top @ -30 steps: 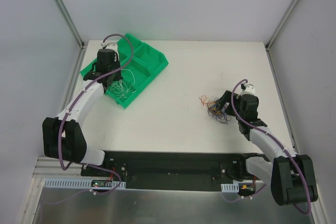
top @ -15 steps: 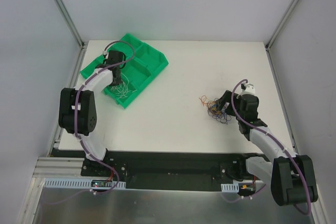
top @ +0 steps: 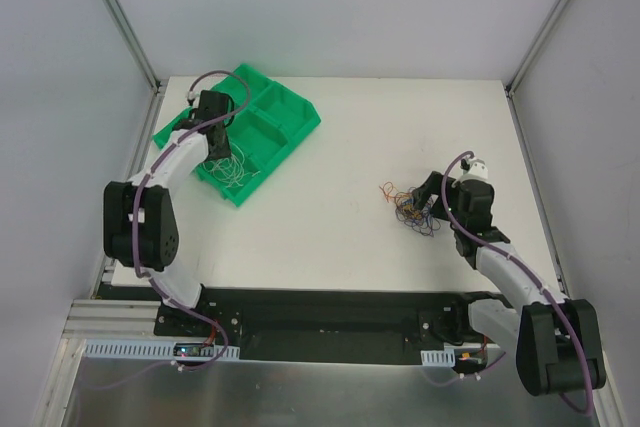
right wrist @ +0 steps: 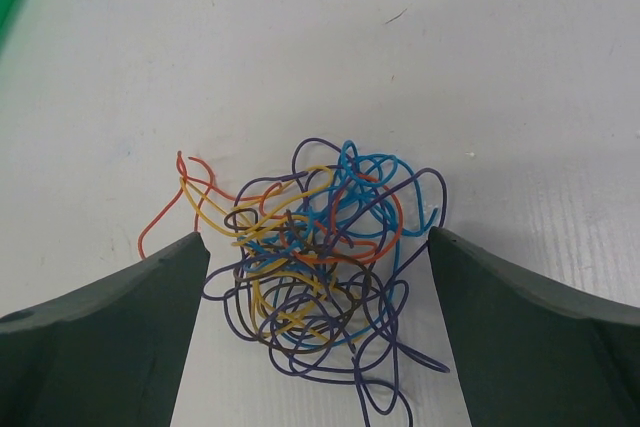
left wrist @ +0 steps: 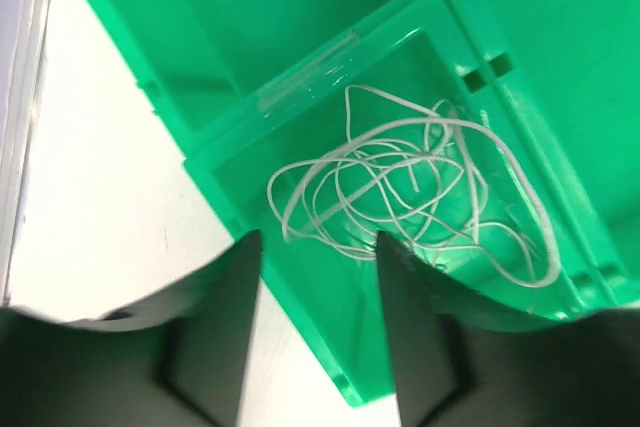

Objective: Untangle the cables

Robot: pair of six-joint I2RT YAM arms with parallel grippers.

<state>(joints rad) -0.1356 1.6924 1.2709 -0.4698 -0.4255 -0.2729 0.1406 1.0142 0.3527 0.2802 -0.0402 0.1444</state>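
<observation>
Left gripper has just let go. A second ago it was pinched shut low over the bin, and now its fingers stand apart with nothing between them. The arm has also come down lower and shifted slightly toward the front left of the bin. The white wire lies in loose loops on the floor of one of the bin's near compartments, just past the fingertips and clear of them.

My read is that one strand is sorted and dropped off, and the rest of the job is on the other side. The right gripper hasn't budged in that time. It's spread wide and hanging low over the tangle, one finger on either side, not touching it as far as I can tell. That clump is still a proper knot of purple, blue, yellow, orange and red, with one red end trailing off to the side. It sits on the table right of centre, well apart from the bin.

The table is a plain white board, matte, with a few faint scuffs. The rest of it looks bare apart from the bin at the far left. Pale grey walls close it in on three sides, with metal posts in the corners.
</observation>
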